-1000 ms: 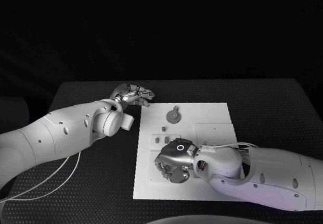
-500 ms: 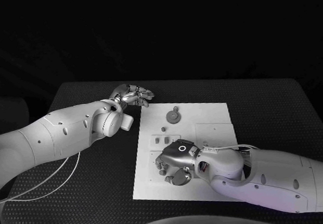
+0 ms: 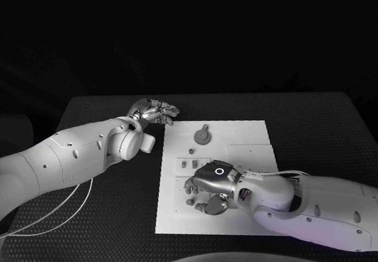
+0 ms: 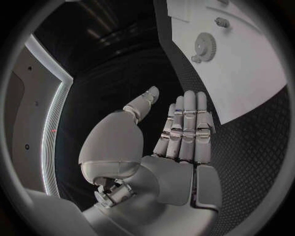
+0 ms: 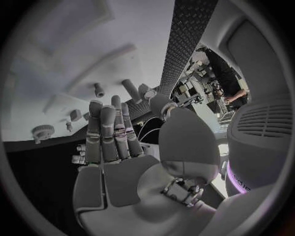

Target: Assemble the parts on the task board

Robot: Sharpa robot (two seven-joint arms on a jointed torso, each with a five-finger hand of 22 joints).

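The white task board (image 3: pixel 243 145) lies in the middle of the black table. On it a round gear-like part (image 3: pixel 204 134) sits near the far edge, with two small pieces (image 3: pixel 190 163) side by side nearer me. My right hand (image 3: pixel 209 190) hovers low over the board's near left area, fingers straight in the right wrist view (image 5: pixel 113 137), nothing in the palm. A round part (image 3: pixel 214 207) lies just beside its fingers. Short pegs (image 5: pixel 130 88) stand on the board beyond the fingertips. My left hand (image 3: pixel 155 112) hangs off the board's far left corner, fingers straight and empty (image 4: pixel 184 128).
The left wrist view shows the board (image 4: pixel 258 83) with the gear-like part (image 4: pixel 206 45) and a small peg (image 4: pixel 221 22). A raised square outline (image 3: pixel 250 153) marks the board's right half. Black table surface (image 3: pixel 115 204) surrounds the board; a thin cable (image 3: pixel 63 208) hangs under my left arm.
My right hand has slid slightly to the right over the board's near left area. The left hand has stayed where it was.
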